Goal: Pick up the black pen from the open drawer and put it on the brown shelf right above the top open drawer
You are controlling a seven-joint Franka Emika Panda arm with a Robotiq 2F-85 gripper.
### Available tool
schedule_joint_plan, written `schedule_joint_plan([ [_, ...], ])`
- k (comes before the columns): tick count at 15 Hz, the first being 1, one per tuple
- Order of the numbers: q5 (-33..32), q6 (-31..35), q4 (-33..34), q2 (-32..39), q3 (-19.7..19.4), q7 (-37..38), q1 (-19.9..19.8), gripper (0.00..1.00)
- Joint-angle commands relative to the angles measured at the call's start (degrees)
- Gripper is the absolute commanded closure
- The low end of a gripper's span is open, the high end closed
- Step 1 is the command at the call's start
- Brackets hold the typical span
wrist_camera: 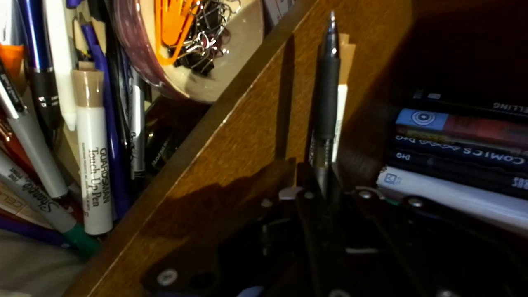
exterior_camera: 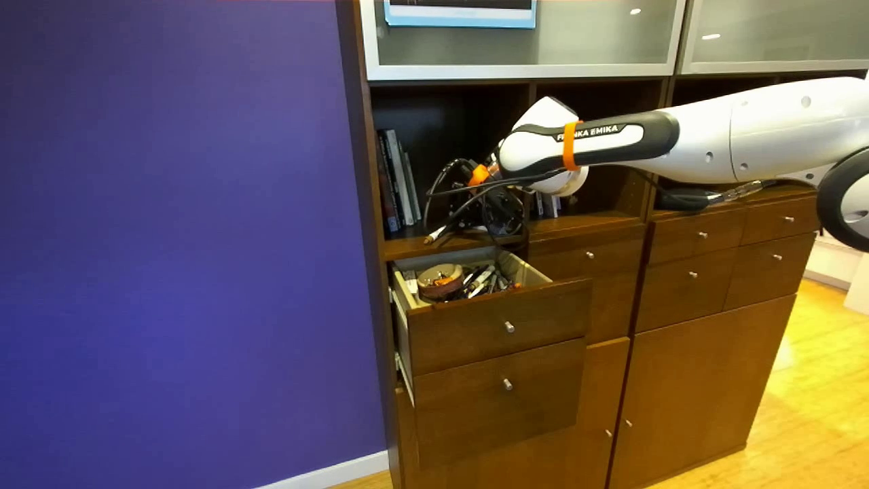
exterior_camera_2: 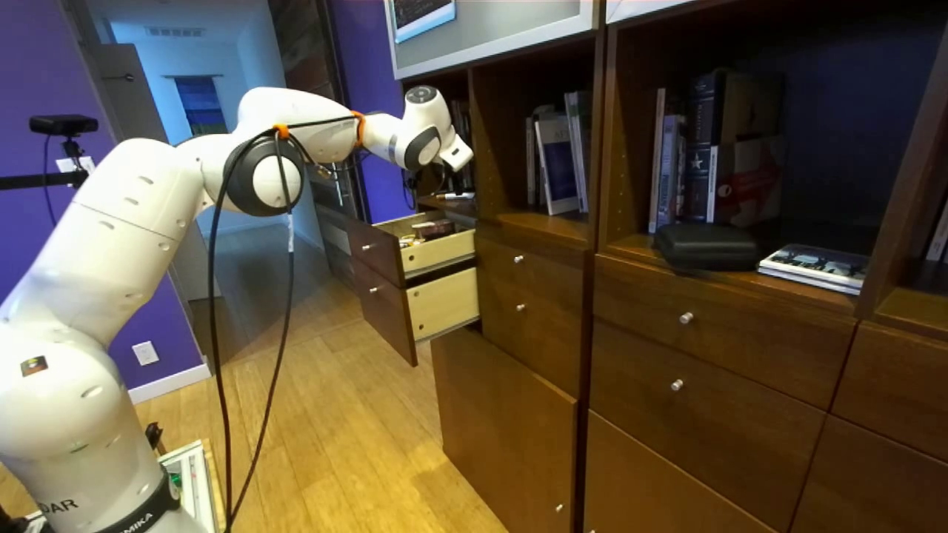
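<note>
A black pen (wrist_camera: 327, 97) with a silver tip stands out from between the fingertips of my gripper (wrist_camera: 324, 181) in the wrist view. The gripper is shut on it. A white marker with a tan cap (wrist_camera: 345, 62) shows just behind the pen; I cannot tell whether it is gripped too. It also shows in an exterior view (exterior_camera: 436, 235). The pen is over the brown shelf (wrist_camera: 235, 156), casting a shadow on it; contact is unclear. The shelf's front edge (exterior_camera: 411, 248) is right above the open drawer (exterior_camera: 461, 336). The gripper (exterior_camera: 468, 221) is at the cubby opening.
The drawer holds a round bowl of clips (wrist_camera: 136, 49) and several pens, including a Touch-Up Pen (wrist_camera: 93, 165). Upright books (exterior_camera: 400, 180) stand at the cubby's left. A lower drawer (exterior_camera: 499, 411) is also pulled out. A frosted-glass door (exterior_camera: 597, 41) is above.
</note>
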Motion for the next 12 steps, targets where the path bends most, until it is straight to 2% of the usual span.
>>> schedule_joint_plan([
  [1, 1.52, -1.00, 4.93, 3.31, -0.41, 1.14, 0.09, 0.97],
  [2, 1.36, -1.10, 5.31, 3.61, -0.48, 1.44, 0.21, 0.97],
  [3, 1.20, -1.20, 5.74, 3.92, -0.55, 1.65, 0.32, 0.73],
  [4, 1.00, -1.26, 5.99, 4.15, -0.68, 1.80, 0.43, 0.63],
  [8, 0.11, -1.21, 6.08, 4.08, -0.17, 1.76, 0.07, 0.35],
  [12, -0.68, -2.51, 4.76, 2.01, -0.35, 1.65, 0.52, 0.22],
])
